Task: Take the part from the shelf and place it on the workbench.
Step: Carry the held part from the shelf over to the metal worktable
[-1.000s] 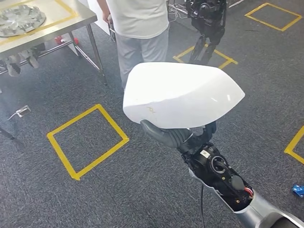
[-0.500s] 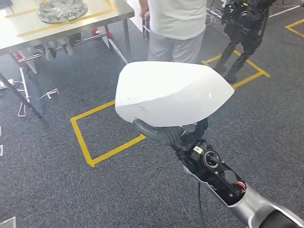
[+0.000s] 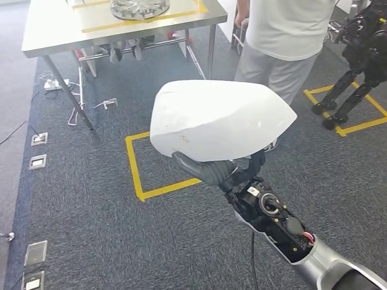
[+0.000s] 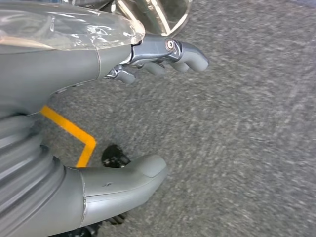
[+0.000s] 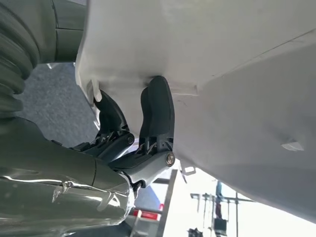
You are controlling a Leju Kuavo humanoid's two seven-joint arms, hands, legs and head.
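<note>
Head view shows the white part (image 3: 219,121) carried in the air over the grey carpet, in the middle of the scene, with its long axis running left to right. It sits on top of the right hand (image 3: 219,172), whose dark fingers (image 5: 156,111) are clamped on the underside of the part near its left end; the silver right arm (image 3: 319,266) comes in from the near right.

The left hand (image 4: 111,118) holds nothing, its fingers apart, and it hangs over the carpet beside a piece of yellow floor tape (image 4: 70,131).

The workbench (image 3: 59,30) stands far and to the left of the part, well apart from it, and a round metal piece (image 3: 139,7) lies on its top inside yellow tape lines. So the part must travel forward and left, and the right hand is the one that brings it, I think.

A person (image 3: 283,42) stands at the far right of the part, near the bench corner. Another dark robot (image 3: 360,54) is further right.
</note>
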